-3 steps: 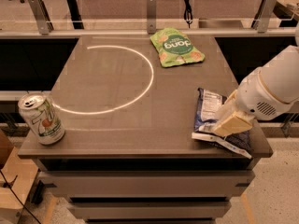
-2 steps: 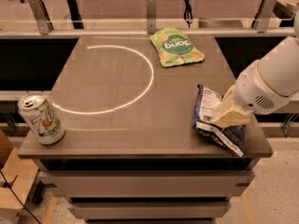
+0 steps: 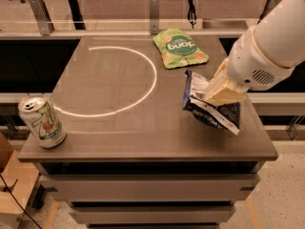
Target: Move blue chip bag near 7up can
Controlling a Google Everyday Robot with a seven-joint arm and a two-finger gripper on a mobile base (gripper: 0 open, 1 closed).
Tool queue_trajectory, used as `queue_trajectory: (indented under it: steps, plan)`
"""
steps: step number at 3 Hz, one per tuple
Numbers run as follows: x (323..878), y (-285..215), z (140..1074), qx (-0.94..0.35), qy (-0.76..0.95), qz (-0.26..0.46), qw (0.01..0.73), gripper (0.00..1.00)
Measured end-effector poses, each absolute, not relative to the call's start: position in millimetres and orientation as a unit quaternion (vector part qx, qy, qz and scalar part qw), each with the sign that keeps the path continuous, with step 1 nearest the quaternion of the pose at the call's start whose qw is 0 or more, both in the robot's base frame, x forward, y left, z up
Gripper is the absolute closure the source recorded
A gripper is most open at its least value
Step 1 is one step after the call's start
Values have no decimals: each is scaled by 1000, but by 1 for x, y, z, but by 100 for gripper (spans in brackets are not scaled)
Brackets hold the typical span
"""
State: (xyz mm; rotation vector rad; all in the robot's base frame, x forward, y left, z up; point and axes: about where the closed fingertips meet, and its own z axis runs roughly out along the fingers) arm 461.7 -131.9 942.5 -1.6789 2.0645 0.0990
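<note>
You're pinching the blue chip bag [image 3: 209,112] with the gripper [image 3: 220,92] (table [image 3: 119,132]'s right side); be steering left toward the 7up can [image 3: 42,122].

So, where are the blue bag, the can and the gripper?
blue bag [image 3: 217,117]: camera view, its dark lower panel.
can [image 3: 42,123]: camera view, its printed side.
gripper [image 3: 212,94]: camera view, at right, between fingertips, shut on the bag's top.

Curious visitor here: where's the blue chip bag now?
At the right of the camera view, the blue chip bag is held by the hand near the edge of the table, just in front of the green snack bag.
</note>
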Motion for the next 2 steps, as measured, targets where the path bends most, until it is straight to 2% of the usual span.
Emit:
queue_trajectory:
  steps: [1, 2]
  plan:
    - [462, -132, 943, -613, 753, 36, 237, 100]
    - [450, -97, 947, -642, 726, 49, 244, 100]
